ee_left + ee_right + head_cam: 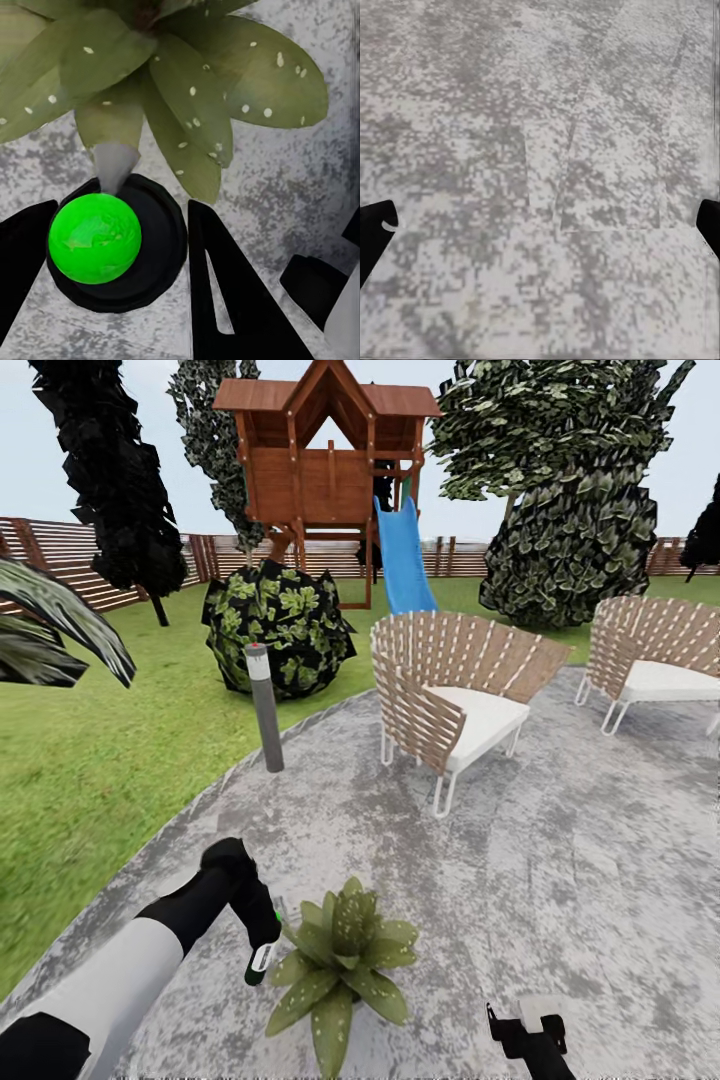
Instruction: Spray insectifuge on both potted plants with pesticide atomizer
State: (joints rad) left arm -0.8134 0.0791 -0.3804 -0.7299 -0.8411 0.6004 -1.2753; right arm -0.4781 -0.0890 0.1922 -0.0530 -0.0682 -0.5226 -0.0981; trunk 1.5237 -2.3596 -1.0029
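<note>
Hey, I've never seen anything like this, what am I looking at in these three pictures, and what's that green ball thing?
It is a simulated two-armed robot in a garden. The big picture is from its head camera, looking down on a grey paved patio with chairs, lawn and a playhouse with a slide behind. The other two come from cameras at each wrist. The left gripper is shut on the pesticide atomizer, the green ball between black fingers, held next to a speckled potted plant. The right gripper is open above bare paving.
</note>
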